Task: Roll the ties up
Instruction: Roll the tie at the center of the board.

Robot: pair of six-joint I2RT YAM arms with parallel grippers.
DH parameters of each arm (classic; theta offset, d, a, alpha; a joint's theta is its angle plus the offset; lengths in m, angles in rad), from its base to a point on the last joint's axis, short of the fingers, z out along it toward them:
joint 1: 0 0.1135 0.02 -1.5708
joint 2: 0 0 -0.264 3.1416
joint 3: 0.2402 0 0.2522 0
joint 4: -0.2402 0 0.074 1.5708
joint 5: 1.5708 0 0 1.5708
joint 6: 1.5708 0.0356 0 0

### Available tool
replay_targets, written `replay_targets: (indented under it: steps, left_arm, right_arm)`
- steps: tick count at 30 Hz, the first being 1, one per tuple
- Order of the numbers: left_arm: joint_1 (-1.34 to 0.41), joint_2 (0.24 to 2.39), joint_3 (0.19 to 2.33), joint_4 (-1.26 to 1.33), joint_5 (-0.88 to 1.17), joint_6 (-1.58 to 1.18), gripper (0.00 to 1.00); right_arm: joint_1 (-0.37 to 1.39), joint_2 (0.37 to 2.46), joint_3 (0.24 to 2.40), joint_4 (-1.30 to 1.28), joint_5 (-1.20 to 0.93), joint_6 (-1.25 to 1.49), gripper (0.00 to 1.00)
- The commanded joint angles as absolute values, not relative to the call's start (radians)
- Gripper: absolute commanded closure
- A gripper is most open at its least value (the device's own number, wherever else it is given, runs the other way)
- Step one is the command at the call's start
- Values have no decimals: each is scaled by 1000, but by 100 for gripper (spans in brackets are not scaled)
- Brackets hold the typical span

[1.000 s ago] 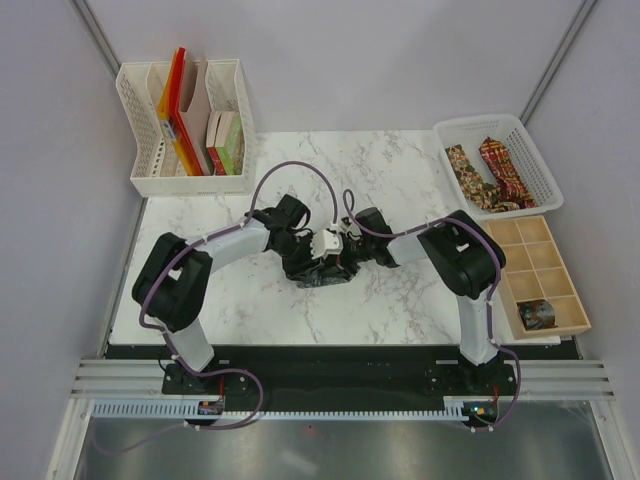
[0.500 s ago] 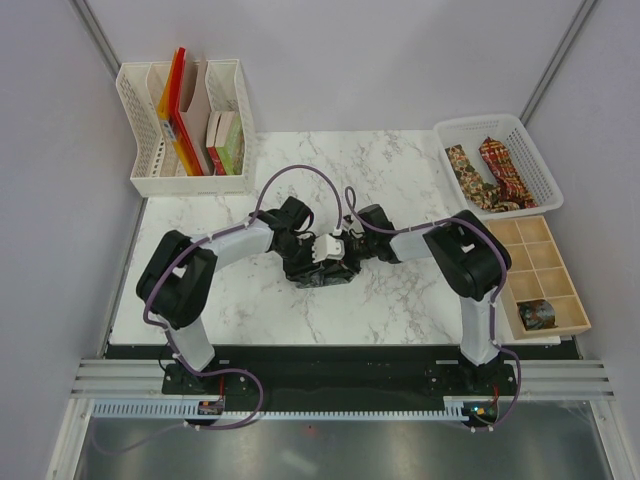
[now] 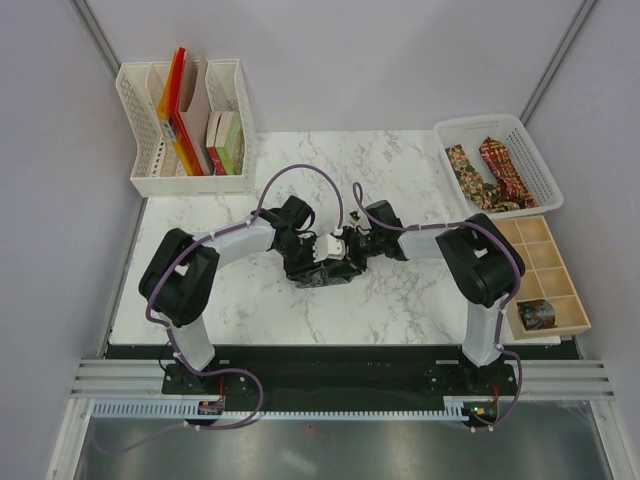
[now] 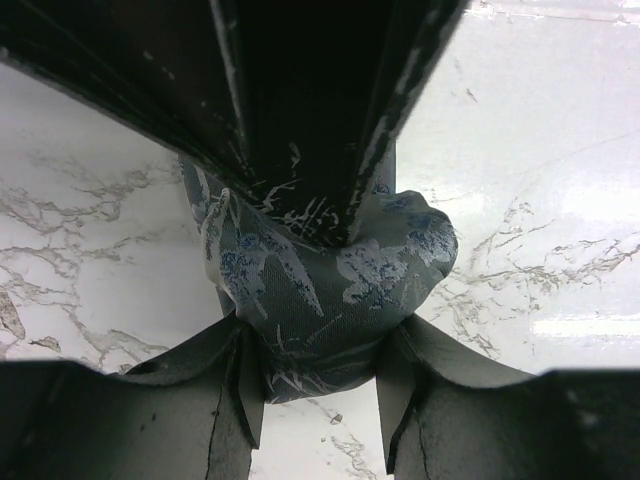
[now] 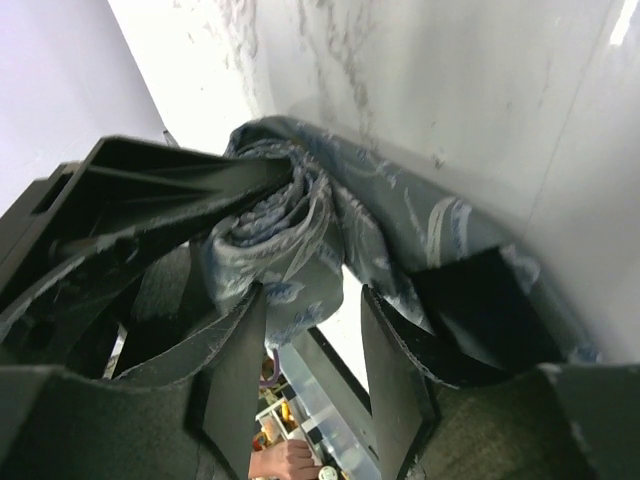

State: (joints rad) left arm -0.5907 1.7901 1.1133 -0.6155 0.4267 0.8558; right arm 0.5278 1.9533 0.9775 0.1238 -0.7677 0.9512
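left end effector (image 4: pixel 318 392) clamps grey-green tie (image 4: pixel 335 285) | right end effector (image 5: pixel 312 300) parted around it | marble table (image 3: pixel 395 300) | pale walls (image 3: pixel 350 60)

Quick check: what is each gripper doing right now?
Left gripper: closed on the rolled grey-green tie.
Right gripper: open, jaws apart around that tie's end.

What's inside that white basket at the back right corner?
Two patterned ties lie in the white basket: a brown-gold tie and a red tie beside it. Anything beneath them is covered.
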Motion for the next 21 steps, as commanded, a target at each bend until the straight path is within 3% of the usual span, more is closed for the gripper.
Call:
replay_targets:
  steps: [1,13,18,21]
  left_arm:
    - [-600,1893,1058,-660,400,900,79]
    - [-597,1898,1072,-676,417,910,79]
    - [-591,1890,1074,-681,423,913,78]
    - [-589,1887,1074,-686,428,914,78]
  right_arm:
    - [525,1872,957,183,-834,973,50]
    - [543,1884,913,290,-810,1006,47]
    - [554,1950,946,272,-781,974,52]
    - [554,1960,960,247,-769,945,62]
